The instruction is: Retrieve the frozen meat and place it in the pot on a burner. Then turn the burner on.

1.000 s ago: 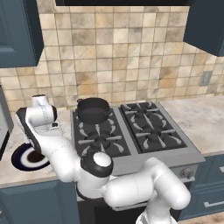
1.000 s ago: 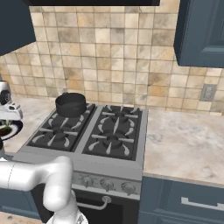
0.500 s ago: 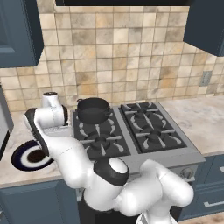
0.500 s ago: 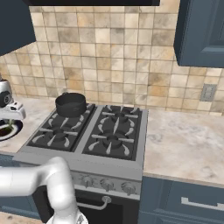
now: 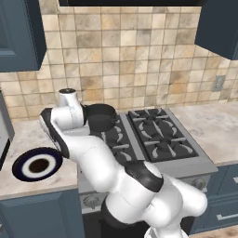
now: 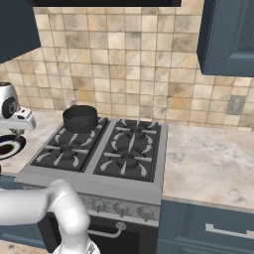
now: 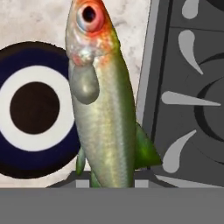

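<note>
The frozen meat (image 7: 103,118) is a slender tan-and-green fish with a reddish head. It hangs lengthwise in my gripper (image 7: 107,181), which is shut on its tail end. Below it lie the counter and the left edge of the stove. In the right base view my gripper (image 6: 19,130) hovers over the counter just left of the stove. The dark pot (image 5: 101,116) (image 6: 80,118) sits on the back left burner, to the right of my hand and beyond it. The front left burner (image 6: 64,151) is bare.
A round dark-blue-rimmed plate (image 5: 37,163) (image 7: 35,107) lies on the counter left of the stove, under and beside the fish. The stove knobs (image 6: 121,208) line its front panel. Tiled wall behind, cabinets above.
My hand has swung right and a little up, from above the plate toward the stove's left edge, carrying the fish along.
</note>
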{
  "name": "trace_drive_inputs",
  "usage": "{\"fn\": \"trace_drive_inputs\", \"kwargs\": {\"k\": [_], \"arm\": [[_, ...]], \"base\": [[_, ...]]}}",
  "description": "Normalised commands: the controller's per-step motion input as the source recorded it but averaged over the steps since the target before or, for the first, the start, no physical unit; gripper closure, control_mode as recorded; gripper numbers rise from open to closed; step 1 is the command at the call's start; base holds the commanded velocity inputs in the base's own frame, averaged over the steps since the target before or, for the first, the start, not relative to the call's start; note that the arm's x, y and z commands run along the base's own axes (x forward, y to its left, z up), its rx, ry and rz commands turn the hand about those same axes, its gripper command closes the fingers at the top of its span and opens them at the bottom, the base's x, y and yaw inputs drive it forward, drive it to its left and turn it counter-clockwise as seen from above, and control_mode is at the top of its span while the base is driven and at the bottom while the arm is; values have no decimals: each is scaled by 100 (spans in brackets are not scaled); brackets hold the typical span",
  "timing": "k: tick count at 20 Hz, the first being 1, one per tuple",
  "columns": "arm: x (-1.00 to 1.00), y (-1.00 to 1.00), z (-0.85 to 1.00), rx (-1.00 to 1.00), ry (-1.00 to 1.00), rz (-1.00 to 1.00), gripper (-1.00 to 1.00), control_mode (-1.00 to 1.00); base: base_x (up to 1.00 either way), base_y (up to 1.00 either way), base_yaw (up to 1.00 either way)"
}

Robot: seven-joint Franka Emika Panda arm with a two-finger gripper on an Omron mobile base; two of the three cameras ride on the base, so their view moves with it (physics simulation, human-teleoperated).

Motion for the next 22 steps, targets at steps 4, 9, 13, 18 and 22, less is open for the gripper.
{"fn": "trace_drive_inputs", "kwargs": {"k": [4, 9, 13, 18, 22], "arm": [[0, -73, 49, 1, -6, 0, 100, -100], [13, -78, 42, 0, -2, 0, 100, -100], [23, -66, 49, 0, 0, 0, 100, -100], [31, -28, 33, 0, 0, 0, 100, -100], [53, -62, 0, 0, 0, 0, 100, -100]], "base": [[0, 0, 0], [0, 0, 0], [0, 0, 0], [0, 0, 0], [0, 0, 0]]}}
